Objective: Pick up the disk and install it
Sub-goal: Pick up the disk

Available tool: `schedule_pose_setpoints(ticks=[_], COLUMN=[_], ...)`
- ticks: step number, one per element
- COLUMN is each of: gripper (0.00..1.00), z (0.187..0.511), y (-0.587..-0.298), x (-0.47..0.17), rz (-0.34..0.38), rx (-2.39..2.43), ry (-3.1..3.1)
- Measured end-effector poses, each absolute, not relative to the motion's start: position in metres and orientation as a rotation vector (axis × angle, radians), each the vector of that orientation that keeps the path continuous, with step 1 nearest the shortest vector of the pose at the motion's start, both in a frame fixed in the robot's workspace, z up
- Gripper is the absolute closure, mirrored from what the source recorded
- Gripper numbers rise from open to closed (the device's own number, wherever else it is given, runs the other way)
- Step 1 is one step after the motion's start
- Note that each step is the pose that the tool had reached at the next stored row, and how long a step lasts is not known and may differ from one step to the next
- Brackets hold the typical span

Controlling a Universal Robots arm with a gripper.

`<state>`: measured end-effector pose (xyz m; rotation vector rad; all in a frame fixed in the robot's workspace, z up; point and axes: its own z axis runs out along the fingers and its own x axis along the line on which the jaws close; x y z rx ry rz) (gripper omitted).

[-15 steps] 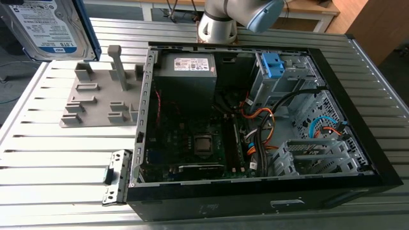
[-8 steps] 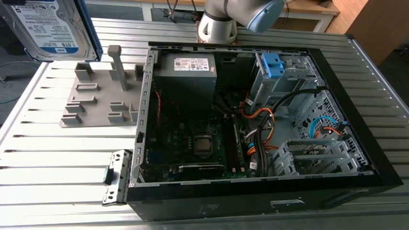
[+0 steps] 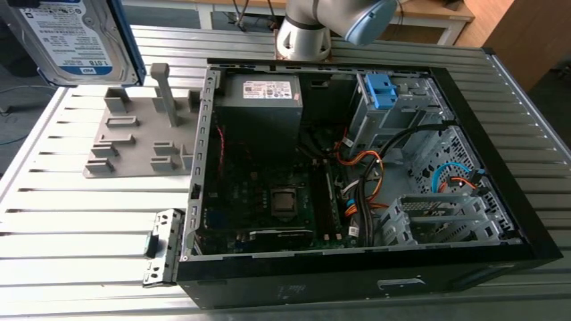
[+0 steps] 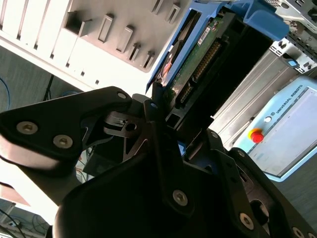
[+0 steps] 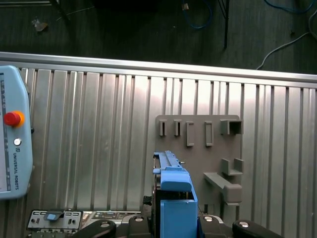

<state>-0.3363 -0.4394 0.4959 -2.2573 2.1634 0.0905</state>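
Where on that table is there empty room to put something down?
Free: bare slats of the table on the exterior view's left of the computer case, between the grey fixture and the camera. Crowded: inside the case, packed with cables.

Bright glare washes the slatted table; the computer case interior is dim.

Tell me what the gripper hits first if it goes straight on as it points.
Probably the grey fixture plate on the slatted table: the disk held in the gripper points down at it, though depth is unclear.
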Motion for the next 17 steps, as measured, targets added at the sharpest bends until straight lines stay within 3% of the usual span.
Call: schedule_pose_setpoints(ticks=[17], gripper=[0.64], z=[0.495], y=[-0.44], x=[-0.326], rz=[0.09], rx=[-2.257], ry=[2.163])
